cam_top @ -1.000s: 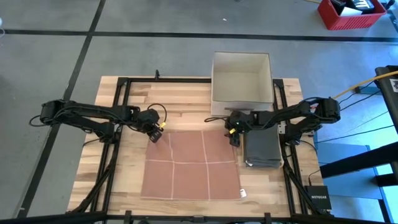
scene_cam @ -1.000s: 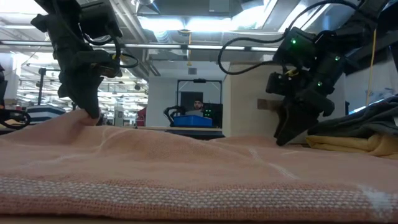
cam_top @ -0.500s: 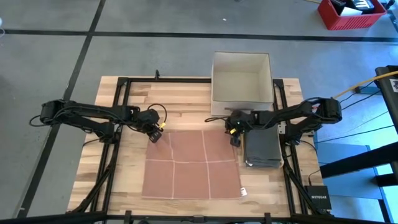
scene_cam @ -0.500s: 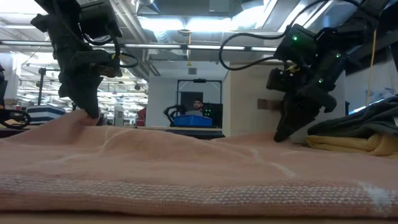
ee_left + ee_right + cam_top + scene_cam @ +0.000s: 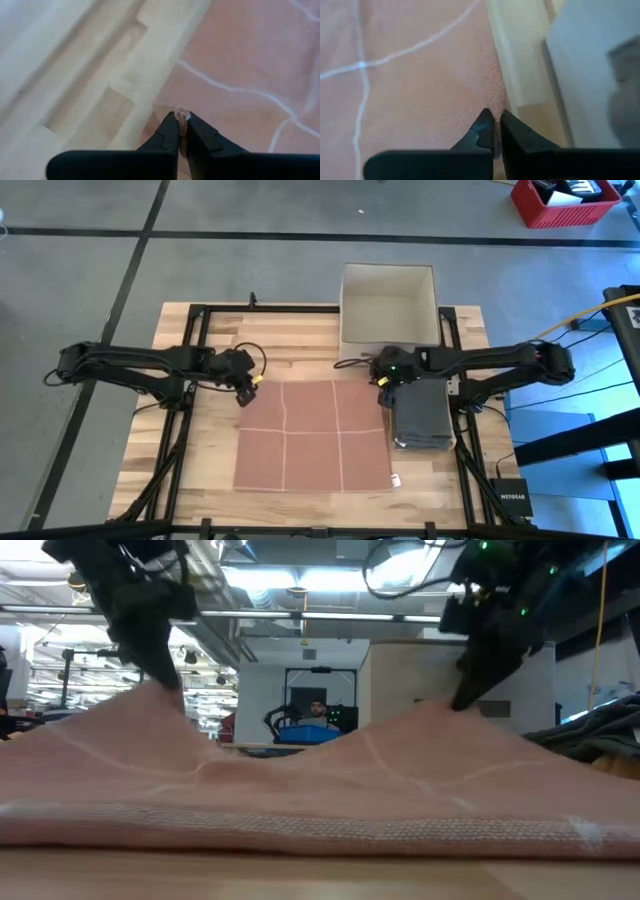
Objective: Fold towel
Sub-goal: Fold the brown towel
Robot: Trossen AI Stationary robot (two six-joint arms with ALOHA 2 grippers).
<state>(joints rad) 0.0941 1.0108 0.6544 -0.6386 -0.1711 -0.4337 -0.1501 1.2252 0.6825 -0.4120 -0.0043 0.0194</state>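
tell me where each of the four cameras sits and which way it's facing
High: overhead, straight down; both arms, the towel, box.
Low: table height, level across the towel; both arms drop in from above.
Left wrist: past the left gripper pinching a corner.
Right wrist: past the right gripper pinching the other corner.
All four share the towel.

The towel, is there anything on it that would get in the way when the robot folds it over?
Nothing visible does. The towel lies bare on the table. The left gripper and right gripper each pinch a far corner. The grey folded stack sits beside it, off its right edge.
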